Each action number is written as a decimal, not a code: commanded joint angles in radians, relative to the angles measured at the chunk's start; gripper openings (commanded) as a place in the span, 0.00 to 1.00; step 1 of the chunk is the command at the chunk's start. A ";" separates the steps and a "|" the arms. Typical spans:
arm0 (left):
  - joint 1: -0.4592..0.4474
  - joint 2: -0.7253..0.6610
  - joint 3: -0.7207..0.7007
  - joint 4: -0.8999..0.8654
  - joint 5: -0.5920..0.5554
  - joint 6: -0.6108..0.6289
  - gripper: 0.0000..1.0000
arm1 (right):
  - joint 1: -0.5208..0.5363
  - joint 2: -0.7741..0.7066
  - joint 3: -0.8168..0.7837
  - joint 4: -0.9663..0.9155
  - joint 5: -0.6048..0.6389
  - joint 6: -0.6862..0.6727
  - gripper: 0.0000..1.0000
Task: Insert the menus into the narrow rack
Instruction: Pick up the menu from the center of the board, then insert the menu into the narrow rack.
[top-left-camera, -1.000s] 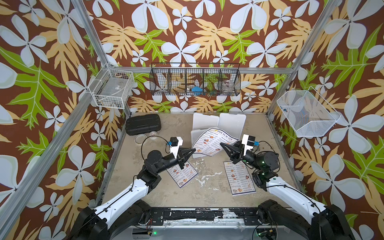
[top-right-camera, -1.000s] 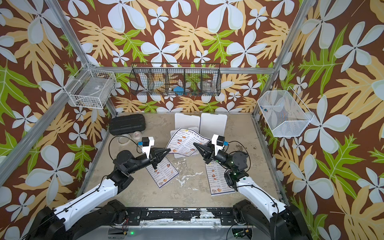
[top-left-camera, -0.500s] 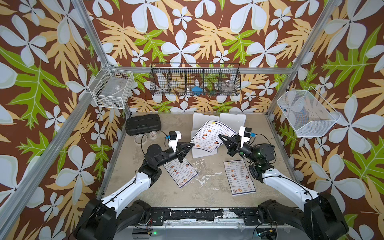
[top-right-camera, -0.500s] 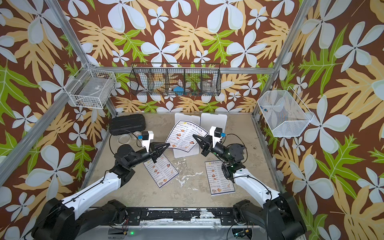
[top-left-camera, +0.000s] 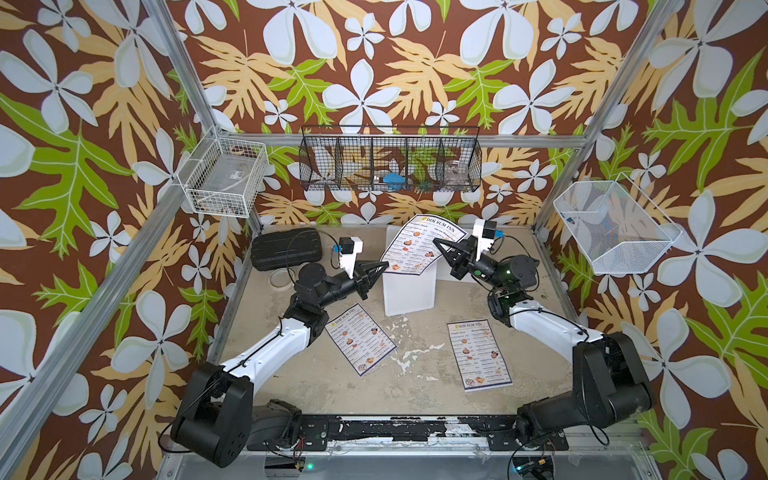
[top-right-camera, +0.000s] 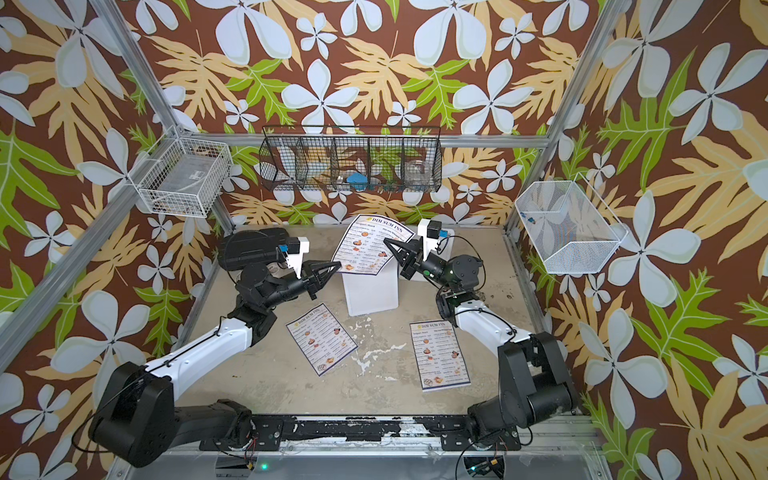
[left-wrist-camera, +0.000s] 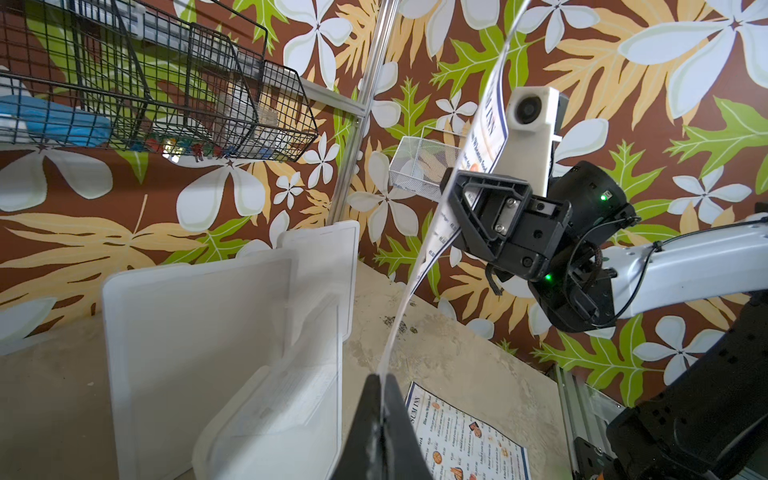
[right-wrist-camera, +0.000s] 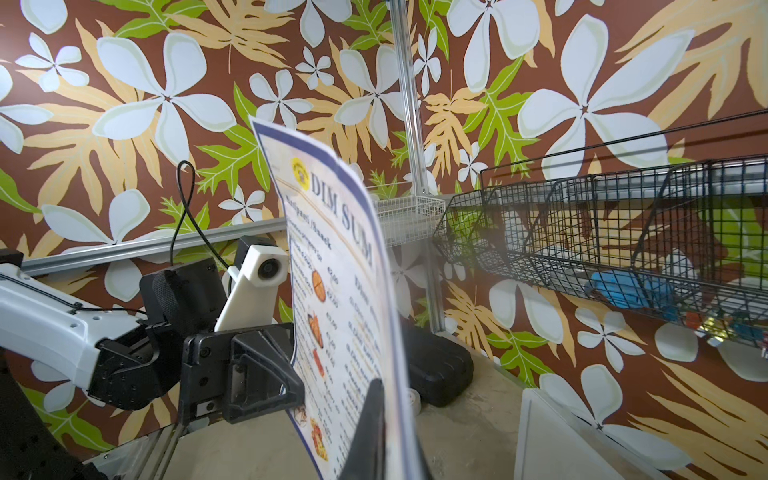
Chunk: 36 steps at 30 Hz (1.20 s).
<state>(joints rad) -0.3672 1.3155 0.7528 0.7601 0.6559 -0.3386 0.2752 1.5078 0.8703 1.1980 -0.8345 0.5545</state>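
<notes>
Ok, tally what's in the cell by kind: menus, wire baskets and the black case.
menus: 3, one held menu, two flat
wire baskets: 3
black case: 1
Total: 7

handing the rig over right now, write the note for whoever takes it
Left gripper: jaws shut on the lifted menu, at a lower corner.
Right gripper: jaws shut on the same sheet's opposite edge.
Lifted menu: upright, bowed, close to the white rack, not in it.
Menu by the left arm and menu by the right arm: flat on the table.
Done: one menu raised. Left: all three into the rack.
</notes>
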 joint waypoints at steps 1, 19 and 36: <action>0.007 0.032 0.035 0.007 0.012 -0.008 0.06 | -0.005 0.040 0.052 0.058 -0.030 0.055 0.05; 0.070 0.163 0.200 -0.120 -0.047 0.014 0.05 | -0.018 0.255 0.345 -0.228 -0.013 0.034 0.01; 0.070 0.206 0.262 -0.157 -0.050 0.005 0.05 | -0.028 0.323 0.476 -0.366 -0.004 0.027 0.00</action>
<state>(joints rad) -0.2989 1.5257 1.0046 0.6029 0.6090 -0.3374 0.2489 1.8282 1.3338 0.8295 -0.8406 0.5861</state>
